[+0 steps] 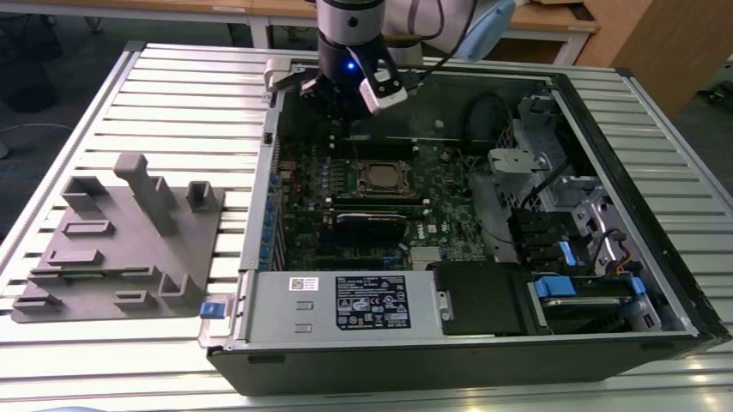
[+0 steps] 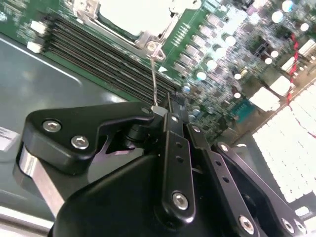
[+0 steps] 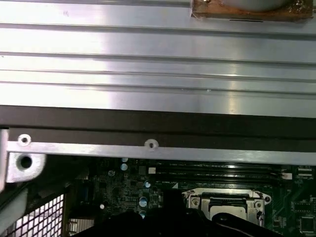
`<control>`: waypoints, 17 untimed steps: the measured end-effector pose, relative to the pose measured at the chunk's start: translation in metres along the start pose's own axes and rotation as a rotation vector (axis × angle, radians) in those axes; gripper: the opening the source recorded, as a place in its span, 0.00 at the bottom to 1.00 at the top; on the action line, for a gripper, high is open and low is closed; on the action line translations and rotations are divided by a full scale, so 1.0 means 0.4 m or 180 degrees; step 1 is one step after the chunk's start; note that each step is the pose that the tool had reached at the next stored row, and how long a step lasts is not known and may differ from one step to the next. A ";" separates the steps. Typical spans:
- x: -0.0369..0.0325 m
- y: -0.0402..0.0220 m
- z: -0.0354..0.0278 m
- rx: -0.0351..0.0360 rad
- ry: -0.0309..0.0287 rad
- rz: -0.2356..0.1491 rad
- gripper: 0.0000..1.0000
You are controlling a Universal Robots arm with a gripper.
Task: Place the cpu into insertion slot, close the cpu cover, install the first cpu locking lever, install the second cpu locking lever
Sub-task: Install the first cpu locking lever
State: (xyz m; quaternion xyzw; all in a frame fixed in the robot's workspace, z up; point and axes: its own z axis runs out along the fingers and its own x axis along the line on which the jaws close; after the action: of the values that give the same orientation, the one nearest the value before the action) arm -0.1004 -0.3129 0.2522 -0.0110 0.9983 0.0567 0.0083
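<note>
Already, inside the open computer case, on the green board, the insertion slot is seen filled. The cpu cover appears laid flat over the cpu, so those two steps are judged done. Neither lever is judged latched, since a thin locking lever stands up from the cover's corner. The gripper is seen closed, its tips meeting at the lever's free end, though a firm pinch cannot be confirmed. In the exterior view the cpu lies at five o'clock from the gripper.
</note>
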 end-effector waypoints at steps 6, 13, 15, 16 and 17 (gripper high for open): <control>-0.026 -0.001 0.000 0.0000 0.0000 0.0002 0.11; -0.055 -0.001 0.002 0.0000 0.0000 0.0001 0.11; -0.060 -0.002 0.001 0.0000 0.0000 0.0001 0.11; -0.060 -0.002 0.002 0.0000 0.0000 0.0001 0.11; -0.060 -0.002 0.001 0.0000 0.0000 0.0002 0.11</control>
State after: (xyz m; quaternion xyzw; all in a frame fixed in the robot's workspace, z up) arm -0.0766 -0.3129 0.2519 -0.0107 0.9983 0.0567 0.0083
